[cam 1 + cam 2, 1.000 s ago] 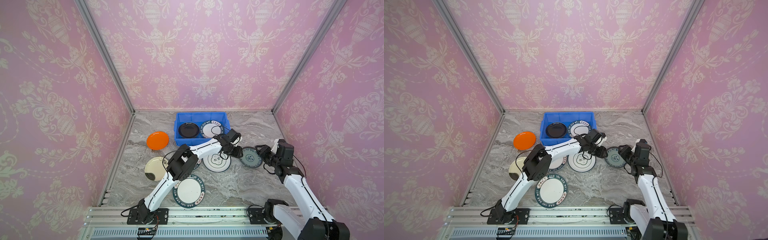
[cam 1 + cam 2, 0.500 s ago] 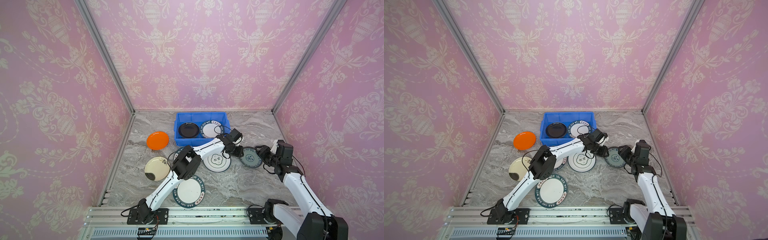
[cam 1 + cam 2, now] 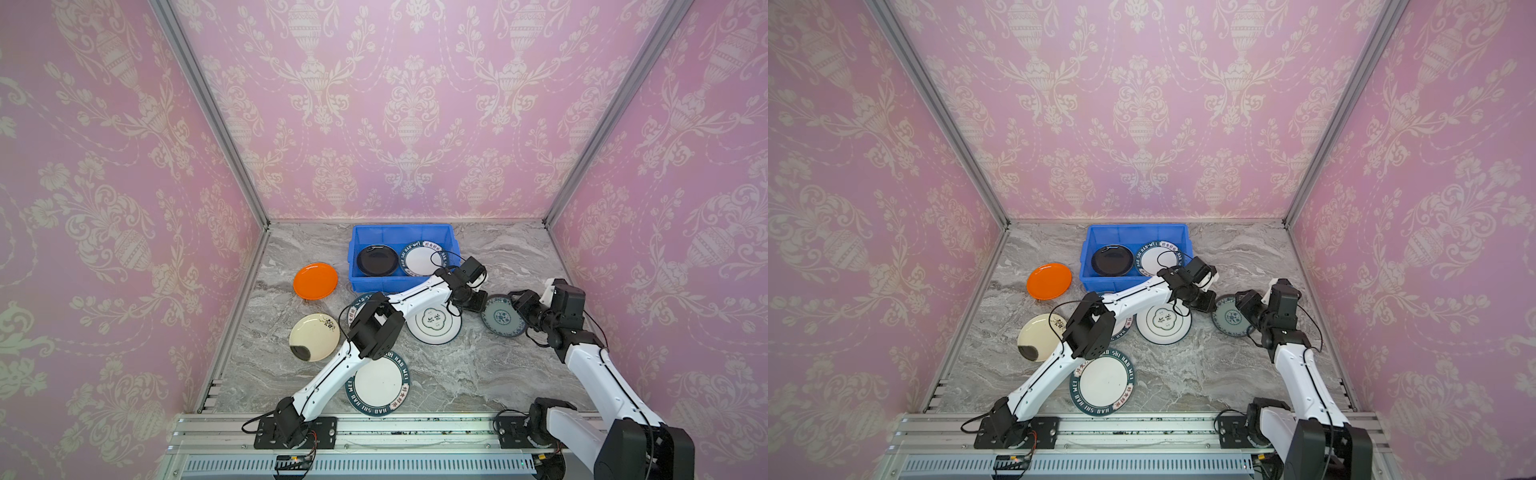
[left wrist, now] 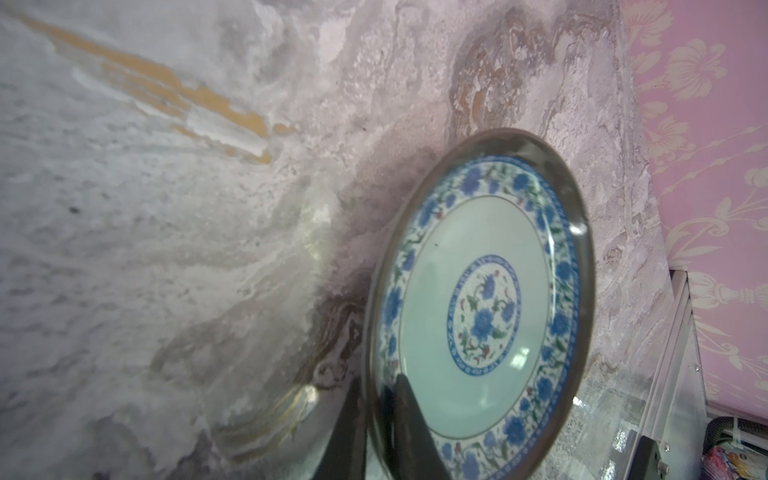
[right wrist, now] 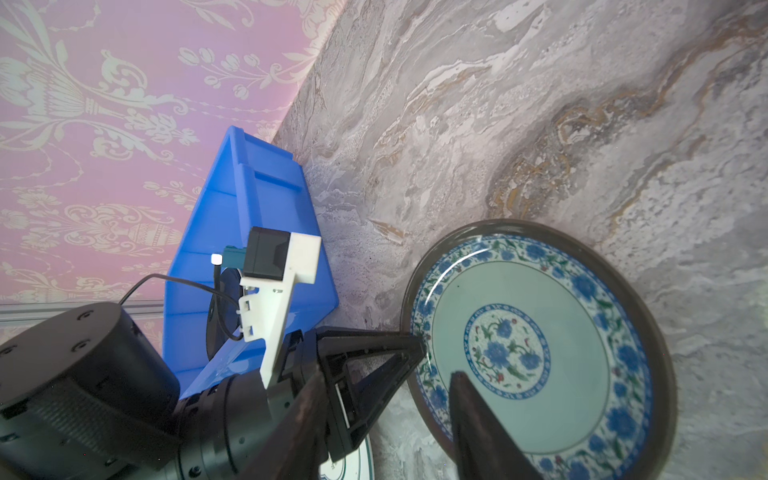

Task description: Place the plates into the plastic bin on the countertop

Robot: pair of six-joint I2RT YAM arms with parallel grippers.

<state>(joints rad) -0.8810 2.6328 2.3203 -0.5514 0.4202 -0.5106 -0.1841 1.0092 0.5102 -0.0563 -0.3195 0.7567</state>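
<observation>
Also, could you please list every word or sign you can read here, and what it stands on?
"HAO WEI": teal rim of the lettered plate in the plastic bin.
"SHI HAO" and "HAO WEI": teal rim of the front plate on the countertop.
Chinese characters on both rims and the emblem plate: too small to read.
No lettering on the blue-patterned plate.

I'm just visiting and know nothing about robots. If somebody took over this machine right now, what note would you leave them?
Left gripper: shut on the rim of the blue-patterned plate, out on the countertop.
Right gripper: open, held above that same plate.
Done: black plate and lettered plate lie in the plastic bin.
Left: blue-patterned plate, orange plate, cream plate, emblem plate, front lettered plate, half-hidden lettered plate under the left arm.
</observation>
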